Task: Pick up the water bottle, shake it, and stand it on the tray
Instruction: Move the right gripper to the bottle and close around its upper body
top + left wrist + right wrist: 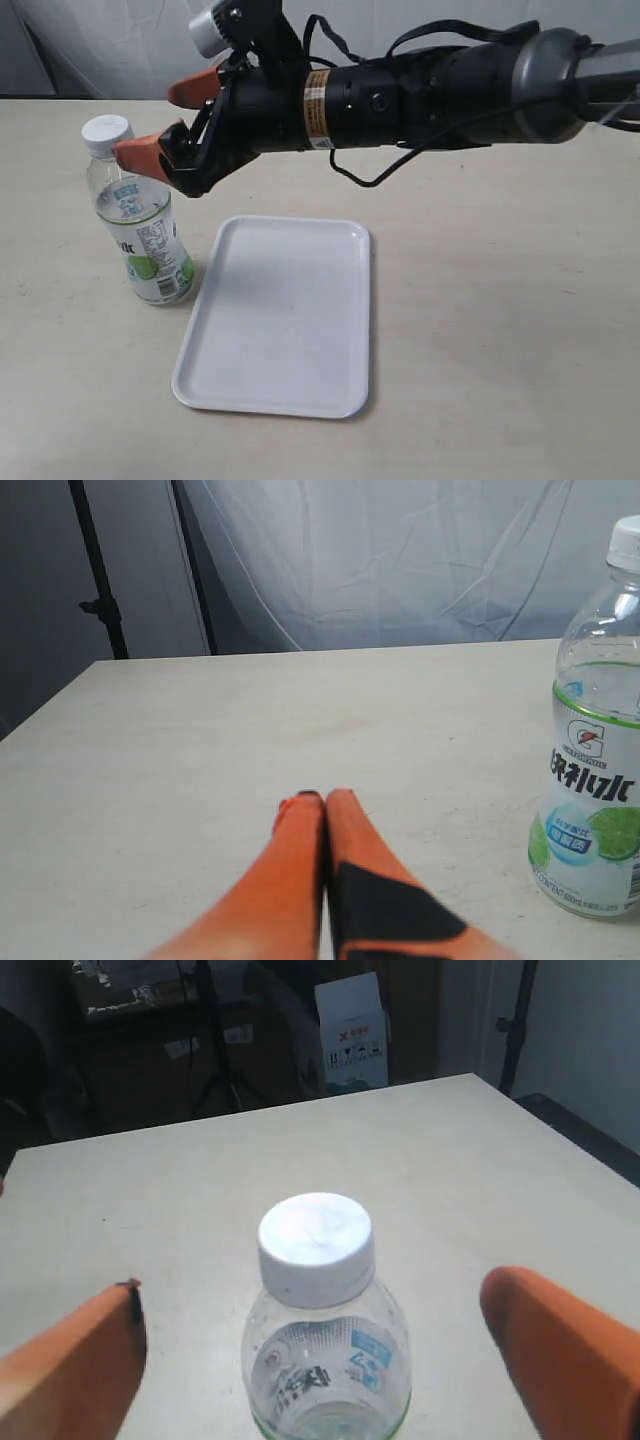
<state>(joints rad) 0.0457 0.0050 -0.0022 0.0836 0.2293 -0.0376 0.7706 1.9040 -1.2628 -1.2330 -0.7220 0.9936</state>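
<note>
Standing upright on the table, water bottle, cap up, long axis vertical, just beside the tray, right gripper spread wide either side of the cap, not touching, left gripper pressed together.

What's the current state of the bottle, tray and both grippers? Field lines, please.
water bottle: upright on the table, cap on, beside the tray, not on it
tray: flat on the table, nothing on it
right gripper: open, fingers spread either side of the bottle's top, not gripping
left gripper: shut, empty, well above the table, apart from the bottle
task stage: pre-grasp
</note>
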